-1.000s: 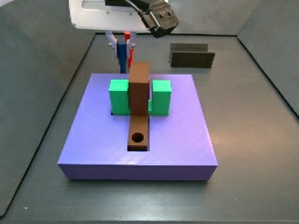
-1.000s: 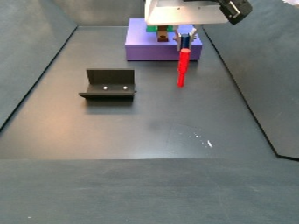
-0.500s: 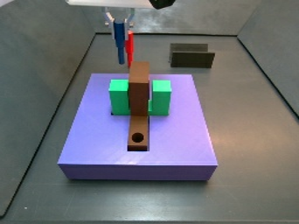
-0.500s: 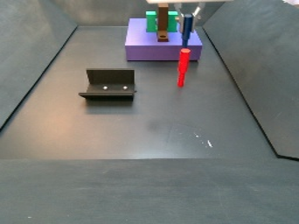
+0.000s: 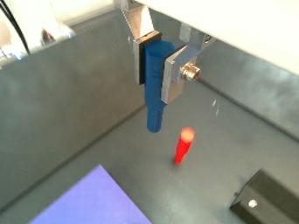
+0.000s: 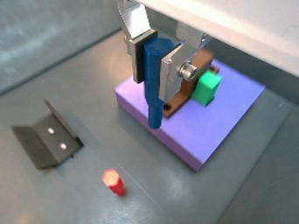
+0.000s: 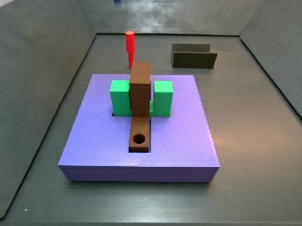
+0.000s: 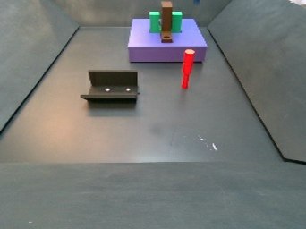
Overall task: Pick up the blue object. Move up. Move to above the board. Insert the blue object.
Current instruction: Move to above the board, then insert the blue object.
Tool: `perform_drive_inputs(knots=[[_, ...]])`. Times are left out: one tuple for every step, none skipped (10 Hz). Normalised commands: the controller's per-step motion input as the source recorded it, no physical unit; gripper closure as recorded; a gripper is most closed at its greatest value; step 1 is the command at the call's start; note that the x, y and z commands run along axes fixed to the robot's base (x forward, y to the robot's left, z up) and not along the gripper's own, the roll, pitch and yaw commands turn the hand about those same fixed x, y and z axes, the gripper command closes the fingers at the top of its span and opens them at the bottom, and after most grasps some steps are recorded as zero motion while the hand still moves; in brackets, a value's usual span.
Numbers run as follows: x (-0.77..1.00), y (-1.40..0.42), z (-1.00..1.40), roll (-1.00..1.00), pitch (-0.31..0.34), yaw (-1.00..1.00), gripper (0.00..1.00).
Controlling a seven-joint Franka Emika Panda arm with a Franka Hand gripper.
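Observation:
In both wrist views my gripper (image 5: 158, 72) (image 6: 158, 70) is shut on the blue object (image 5: 156, 109) (image 6: 155, 105), a dark blue peg that hangs upright with its lower end below the fingers. It is high above the floor and out of both side views. The board (image 7: 140, 106) (image 8: 167, 25), a brown plank with a round hole (image 7: 140, 139) near one end, lies on the purple slab (image 7: 177, 132). In a wrist view the board (image 6: 198, 68) shows just behind the held peg.
A red peg (image 7: 130, 48) (image 8: 188, 69) (image 5: 184, 147) (image 6: 114, 182) stands upright on the floor beside the slab. Green blocks (image 7: 120, 97) flank the board. The fixture (image 7: 193, 56) (image 8: 111, 86) (image 6: 47, 144) stands on the floor apart from the slab. Grey walls surround the floor.
The gripper has risen with the blue object and left the top of both side views. The red peg has stayed on the floor.

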Motion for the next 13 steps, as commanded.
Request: perform_drive_inputs(knots=[[0.03, 0.01, 0.30, -0.05, 0.070, -0.01, 1.00], [0.59, -1.40, 0.39, -0.01, 0.135, -0.17, 1.00], [0.59, -1.40, 0.38, 0.00, 0.148, -0.16, 1.00], [0.66, -1.40, 0.35, 0.09, 0.223, -0.06, 1.00], [0.71, -1.40, 0.36, 0.05, 0.227, -0.05, 1.00], [0.42, -0.78, 0.22, 0.06, 0.196, -0.01, 1.00], [0.30, -0.53, 0.15, 0.07, 0.161, 0.00, 1.00], [0.18, -0.29, 0.09, 0.04, 0.097, 0.00, 1.00], [0.09, -0.18, 0.06, 0.04, 0.053, 0.00, 1.00], [0.02, -0.02, -0.07, 0.00, 0.000, -0.01, 1.00], [0.05, -0.07, -0.51, -0.04, -0.084, -0.09, 1.00], [0.00, -0.04, -0.79, -0.03, -0.156, -0.11, 1.00], [0.00, -0.05, -0.83, -0.02, -0.156, -0.13, 1.00]])
